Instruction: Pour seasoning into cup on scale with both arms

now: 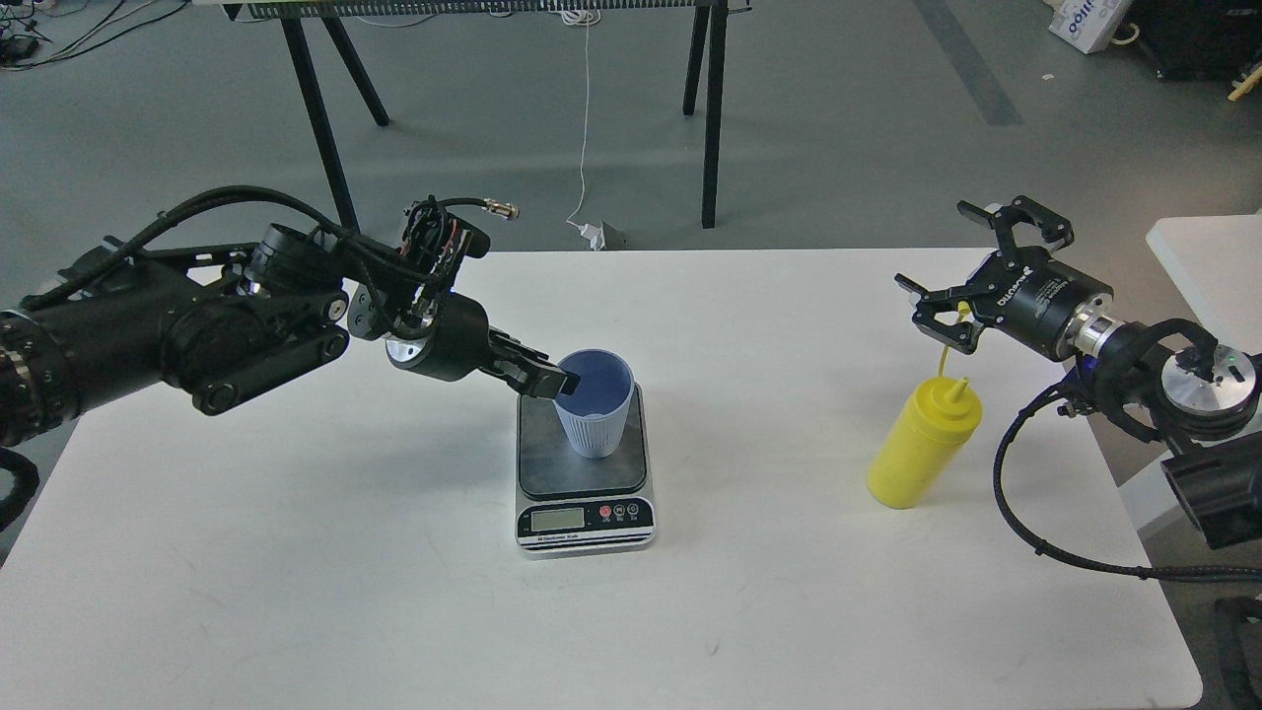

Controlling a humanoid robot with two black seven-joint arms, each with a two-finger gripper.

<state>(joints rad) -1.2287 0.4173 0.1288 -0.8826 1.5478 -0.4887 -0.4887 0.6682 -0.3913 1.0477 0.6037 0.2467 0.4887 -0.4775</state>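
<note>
The light-blue ribbed cup [595,419] stands upright on the dark plate of the silver scale [584,521] at the table's middle. My left gripper [554,380] reaches in from the left, and its fingers are closed on the cup's left rim. The yellow seasoning bottle [922,449] stands upright on the table to the right of the scale, its nozzle pointing up. Its thin cap strap rises to the lower claw of my right gripper [951,268]. That gripper is open, and it hovers just above and behind the bottle without holding its body.
The white table [789,592] has its far edge just behind both grippers and its right edge under my right arm. A second white surface [1208,256] stands at the far right. Black table legs [712,108] and a white cable [584,118] are on the floor behind.
</note>
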